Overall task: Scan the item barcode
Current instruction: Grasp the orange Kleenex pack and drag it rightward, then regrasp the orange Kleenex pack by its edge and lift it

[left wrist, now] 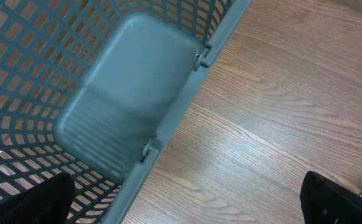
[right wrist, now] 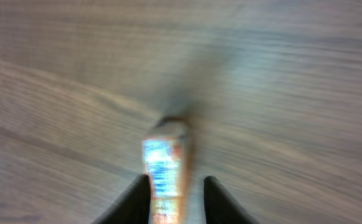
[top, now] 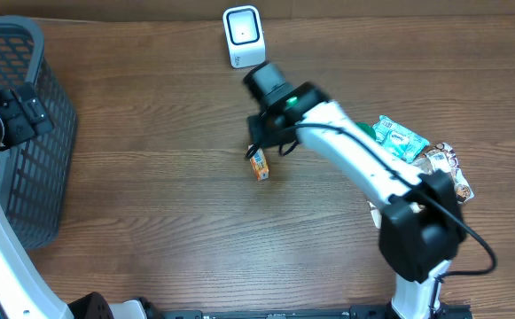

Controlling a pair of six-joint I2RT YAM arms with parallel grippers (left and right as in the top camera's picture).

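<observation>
The item (top: 258, 165) is a small orange packet with a blue and white printed face, lying near the middle of the wooden table. My right gripper (top: 259, 152) is above its far end. In the blurred right wrist view the item (right wrist: 166, 171) stands between the two dark fingers of the right gripper (right wrist: 176, 178), which are still well above it. The white scanner (top: 242, 35) stands at the table's far edge, above the right arm. My left gripper (left wrist: 184, 186) hangs wide open over the basket's rim, holding nothing.
A grey mesh basket (top: 27, 177) fills the left side of the table; its rim and handle (left wrist: 162, 118) show in the left wrist view. Several snack packets (top: 417, 146) lie in a heap at the right, beside the right arm's base.
</observation>
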